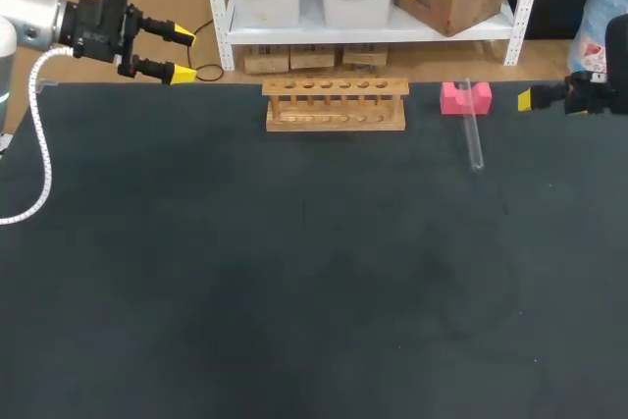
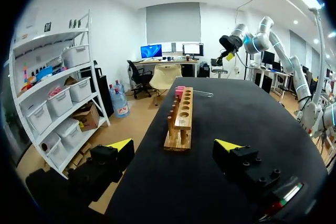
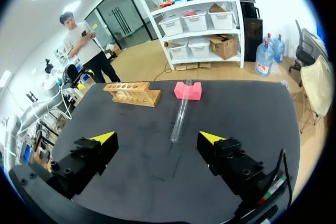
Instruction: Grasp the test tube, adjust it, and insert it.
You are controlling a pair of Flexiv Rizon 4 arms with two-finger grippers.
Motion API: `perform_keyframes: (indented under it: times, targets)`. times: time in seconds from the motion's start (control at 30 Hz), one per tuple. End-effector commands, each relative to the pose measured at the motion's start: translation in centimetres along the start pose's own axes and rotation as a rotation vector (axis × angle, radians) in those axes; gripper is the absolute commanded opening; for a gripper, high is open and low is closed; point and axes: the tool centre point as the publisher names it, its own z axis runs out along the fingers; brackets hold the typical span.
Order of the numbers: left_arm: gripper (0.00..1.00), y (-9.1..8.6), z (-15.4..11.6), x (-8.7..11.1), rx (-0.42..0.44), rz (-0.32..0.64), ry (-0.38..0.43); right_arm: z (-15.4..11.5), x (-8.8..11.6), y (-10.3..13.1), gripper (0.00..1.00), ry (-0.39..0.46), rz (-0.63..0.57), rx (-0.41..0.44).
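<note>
Your right pincer (image 3: 157,138) is the closest thing to its camera. Its two yellow-tipped fingers stand wide apart and hold nothing. Ahead of it lies the thin clear glass test tube (image 3: 180,119). The tube does not touch either finger. Its near end points back at the gap between the fingers.

The tube's far end rests in the notch of the small pink block (image 3: 188,91). Its near end lies on the flat black bench (image 1: 294,291).

From above, you can see the tube and the block near the far edge of the bench, toward the right side. The right pincer hangs at the right edge, beside the block.

Left of the block, also by the far edge, stands the light brown wooden rack with a row of round holes (image 1: 336,105).

Your left pincer (image 1: 183,55) is at the far left corner, well apart from the tube. Its fingers are spread wide too, with nothing between them. It points along the bench at one end of the rack.
</note>
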Motion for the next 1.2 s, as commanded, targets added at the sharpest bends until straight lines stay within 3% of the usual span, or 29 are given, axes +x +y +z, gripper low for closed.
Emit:
perform_keyframes:
  times: [0.03, 0.27, 0.7, 0.97, 1.2]
  targets:
    - [1.00, -0.1, 0.0, 0.0, -0.002, 0.001, 0.000, -0.2, 0.3, 0.2, 1.00, 0.009, -0.090, 0.111]
    - [1.00, -0.1, 0.0, 0.0, -0.002, 0.001, 0.000, 1.3, -0.5, 1.3, 1.00, -0.020, -0.151, 0.331]
    - [1.00, -0.1, 0.0, 0.0, -0.002, 0.001, 0.000, 6.8, -2.4, 2.3, 1.00, -0.008, -0.139, 0.531]
    - [1.00, -0.1, 0.0, 0.0, -0.002, 0.001, 0.000, 10.9, -3.3, 0.9, 1.00, -0.005, -0.130, 0.662]
    - [1.00, -0.1, 0.0, 0.0, -0.002, 0.001, 0.000, 13.0, -2.6, -1.7, 1.00, -0.002, -0.113, 0.731]
